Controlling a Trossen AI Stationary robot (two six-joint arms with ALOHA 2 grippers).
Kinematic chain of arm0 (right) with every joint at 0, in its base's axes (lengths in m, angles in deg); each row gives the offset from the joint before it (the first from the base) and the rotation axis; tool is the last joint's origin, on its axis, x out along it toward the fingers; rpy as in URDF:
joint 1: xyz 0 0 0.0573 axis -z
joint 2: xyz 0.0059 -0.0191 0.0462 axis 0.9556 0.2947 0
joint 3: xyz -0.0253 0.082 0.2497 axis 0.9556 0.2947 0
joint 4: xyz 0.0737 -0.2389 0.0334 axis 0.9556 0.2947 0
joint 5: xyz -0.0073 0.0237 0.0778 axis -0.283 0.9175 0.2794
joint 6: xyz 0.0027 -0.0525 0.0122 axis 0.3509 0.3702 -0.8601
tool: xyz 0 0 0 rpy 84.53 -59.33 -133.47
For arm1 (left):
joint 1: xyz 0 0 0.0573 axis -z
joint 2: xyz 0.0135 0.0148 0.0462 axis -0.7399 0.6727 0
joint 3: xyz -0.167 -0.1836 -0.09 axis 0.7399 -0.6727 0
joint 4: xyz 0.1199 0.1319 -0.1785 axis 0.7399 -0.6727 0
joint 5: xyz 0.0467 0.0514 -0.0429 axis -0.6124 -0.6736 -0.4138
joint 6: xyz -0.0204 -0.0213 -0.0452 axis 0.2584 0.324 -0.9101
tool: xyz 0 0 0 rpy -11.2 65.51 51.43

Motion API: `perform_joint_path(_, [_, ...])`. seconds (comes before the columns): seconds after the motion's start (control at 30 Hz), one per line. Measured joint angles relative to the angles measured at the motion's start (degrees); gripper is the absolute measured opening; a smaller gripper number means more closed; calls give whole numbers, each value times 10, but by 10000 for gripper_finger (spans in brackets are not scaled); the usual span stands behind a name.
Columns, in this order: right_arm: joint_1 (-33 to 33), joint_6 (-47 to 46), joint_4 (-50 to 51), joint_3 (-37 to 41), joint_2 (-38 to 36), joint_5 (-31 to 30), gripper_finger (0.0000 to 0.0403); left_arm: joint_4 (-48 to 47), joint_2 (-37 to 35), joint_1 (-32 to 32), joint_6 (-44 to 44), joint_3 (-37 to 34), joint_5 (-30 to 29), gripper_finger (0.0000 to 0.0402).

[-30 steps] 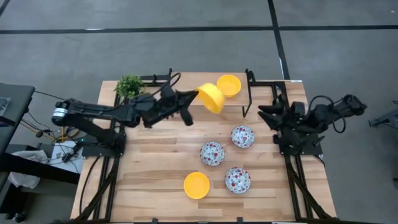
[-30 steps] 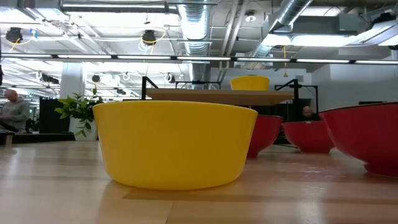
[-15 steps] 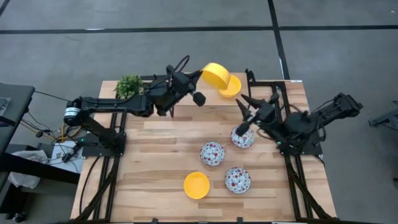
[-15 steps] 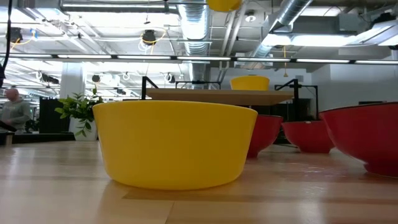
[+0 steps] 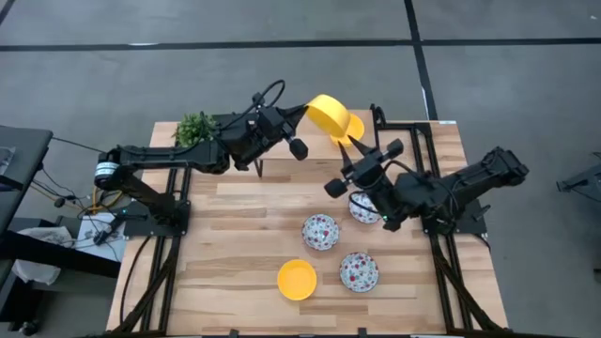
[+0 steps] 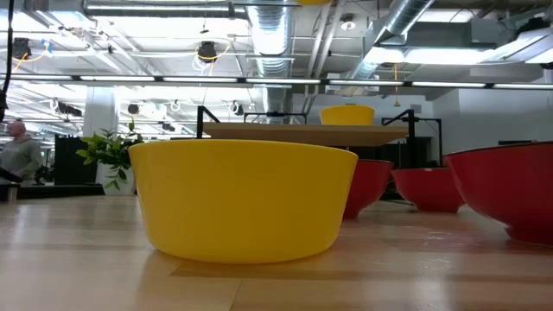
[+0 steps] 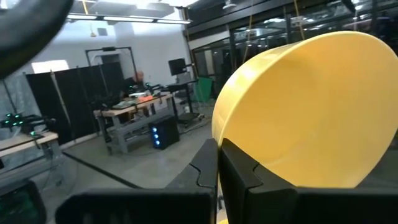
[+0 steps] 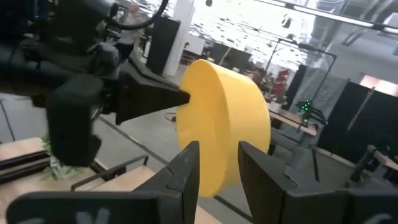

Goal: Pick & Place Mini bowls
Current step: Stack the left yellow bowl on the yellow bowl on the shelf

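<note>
A yellow mini bowl (image 5: 328,115) hangs on its side high over the table's far edge, with my left gripper (image 5: 306,113) shut on it. My right gripper (image 5: 352,144) reaches in from the right, open, its fingertips (image 8: 190,152) just before the bowl's wall (image 8: 231,127). A second yellow bowl (image 6: 347,114) stands on a raised shelf (image 6: 285,132) at the far side. A third yellow bowl (image 5: 297,279) sits on its base near the front edge. Three patterned bowls (image 5: 320,231) (image 5: 359,270) (image 5: 366,208) rest on the table, the last partly under my right arm. My left gripper pinches the bowl's rim (image 7: 219,134) between its two fingers, coming about level from the table's left. The bowl is lifted clear, tipped on its side and sticking out beyond the fingers. My right gripper stands at the bowl's wall; I cannot tell whether it touches.
A small potted plant (image 5: 195,129) stands at the far left corner. A black frame (image 5: 377,141) carries the shelf at the far right. A person (image 6: 17,151) shows in the room beyond. Bare wood (image 5: 235,244) lies on the left half.
My left gripper has carried the yellow bowl up and toward the far right, rolling it, then held nearly still. My right arm has swung out from the table's right edge toward the held bowl, rising and rolling its wrist.
</note>
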Motion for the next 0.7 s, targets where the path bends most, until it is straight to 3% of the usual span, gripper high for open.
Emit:
perform_joint_path(0.2, [4,0,-1,-9,4,-40,101,2,-4,7,0,0,2,1])
perform_joint_path(0.7, [15,0,-1,-9,4,-40,101,9,-4,15,-4,0,15,2])
